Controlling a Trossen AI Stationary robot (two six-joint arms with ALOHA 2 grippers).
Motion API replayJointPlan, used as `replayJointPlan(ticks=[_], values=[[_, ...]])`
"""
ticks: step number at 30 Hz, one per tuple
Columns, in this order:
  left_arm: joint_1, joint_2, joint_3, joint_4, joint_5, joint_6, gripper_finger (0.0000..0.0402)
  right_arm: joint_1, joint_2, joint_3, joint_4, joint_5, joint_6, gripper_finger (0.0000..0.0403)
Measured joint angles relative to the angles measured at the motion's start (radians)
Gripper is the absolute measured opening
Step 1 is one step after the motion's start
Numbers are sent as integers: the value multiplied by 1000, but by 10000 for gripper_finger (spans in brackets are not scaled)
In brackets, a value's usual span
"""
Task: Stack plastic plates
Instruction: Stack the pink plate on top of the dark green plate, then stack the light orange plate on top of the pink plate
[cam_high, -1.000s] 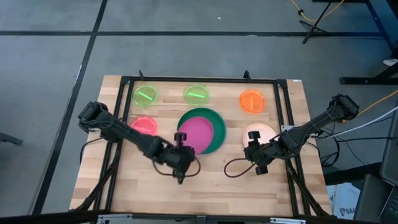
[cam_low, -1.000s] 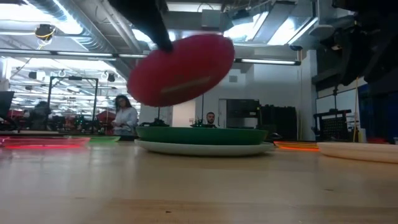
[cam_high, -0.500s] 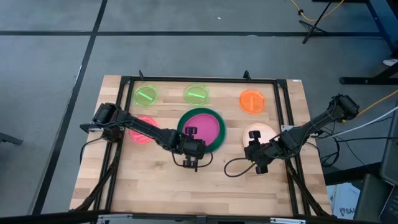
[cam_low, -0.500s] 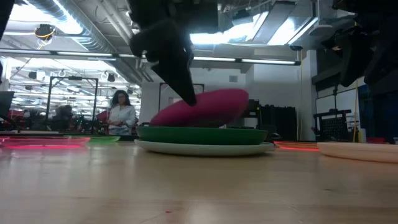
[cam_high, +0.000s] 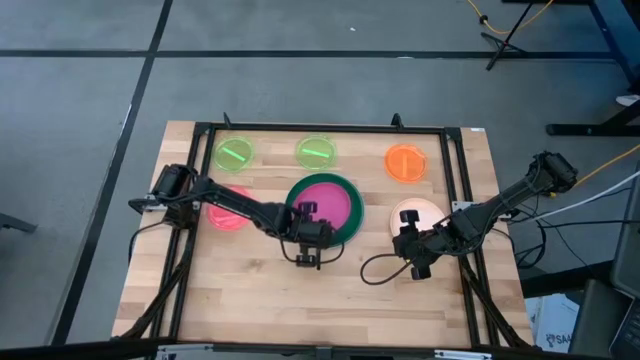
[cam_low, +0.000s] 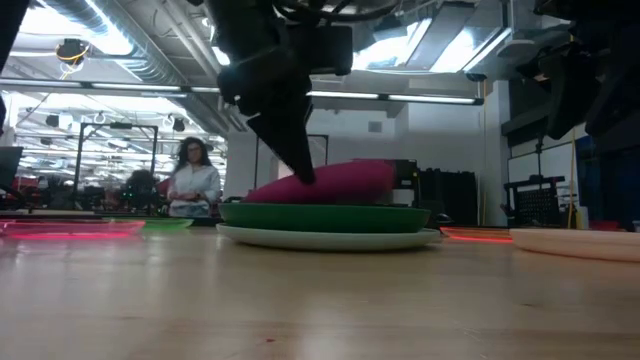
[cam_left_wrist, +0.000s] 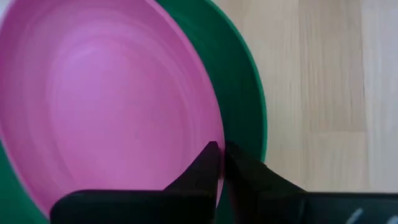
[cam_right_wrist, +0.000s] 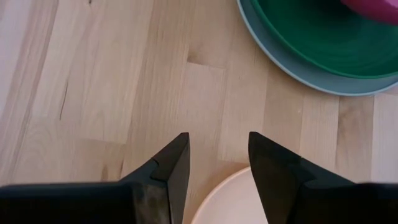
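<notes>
The magenta plate lies tilted in the dark green plate, which sits on the light blue plate. My left gripper is at the magenta plate's near-left rim, shut on it. My right gripper is open, its fingers hovering over the near-left edge of the peach plate, which rests flat on the table. Two lime green plates and the orange plate lie along the far side. The pink-red plate is partly hidden under my left arm. My left gripper pinches the magenta plate's rim between its two fingers, one on the inner face and one outside. The fingers slant down from the near side. In the low view the magenta plate is tilted, its held near rim raised and its far part down in the green plate.
A black frame runs around the wooden table top. Bare wood stretches along the near side. A cable loops above the table near my right gripper. People stand in the room beyond the far edge.
My left gripper has carried the magenta plate to the right and toward the far edge, over the green plate, and down. The plate was high and steeply tilted; now it lies low, with its far part in the green plate. The gripper has stayed shut on it.
</notes>
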Motion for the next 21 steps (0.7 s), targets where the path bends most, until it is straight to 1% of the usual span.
replayJointPlan(ticks=[7,9,12,16,21], values=[[-1,0,-5,25,1,0,16,0,0,0,2,0,0,154],[-1,0,-5,36,1,-8,22,0,0,0,2,0,0,154],[-1,0,-5,35,2,-27,44,0,0,0,1,0,0,154],[-1,0,-5,35,2,-55,86,0,0,0,-1,0,-4,154],[-4,-27,-5,38,67,-53,124,0,-2,0,-5,0,-6,154]])
